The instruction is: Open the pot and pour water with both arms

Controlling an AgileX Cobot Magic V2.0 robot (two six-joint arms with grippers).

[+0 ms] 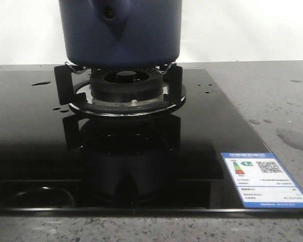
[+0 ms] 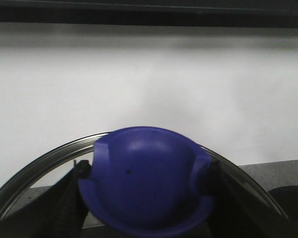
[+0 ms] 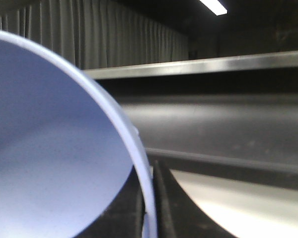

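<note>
**One pot on the burner, lid and bowl in the grippers**

One dark navy pot (image 1: pixel 120 33) stands upright on the black pot support (image 1: pixel 120 91) of the stove (image 1: pixel 35 166), its flat base resting on the prongs. Its wall is matte and smooth. A tapered handle socket (image 1: pixel 110 15) with a round hole faces the front camera, narrowing downward; the pot's long axis runs straight up and its top is cut off by the frame. No gripper shows in the front view, so how far either one is from the pot cannot be told.

In the left wrist view, the left gripper (image 2: pixel 139 198) is clamped on a rounded blue knob (image 2: pixel 146 181), a dark finger (image 2: pixel 64 203) pressing each side; a clear glass lid (image 2: pixel 39 163) curves out behind the knob.

In the right wrist view, the right gripper (image 3: pixel 150 198) pinches the pale rim of a lighter blue bowl (image 3: pixel 49 148) between its two fingers.

Small drops of water (image 1: pixel 40 83) lie on the stove glass, and a puddle (image 1: pixel 293 137) sits on the grey counter (image 1: pixel 272 96) to the right.
</note>
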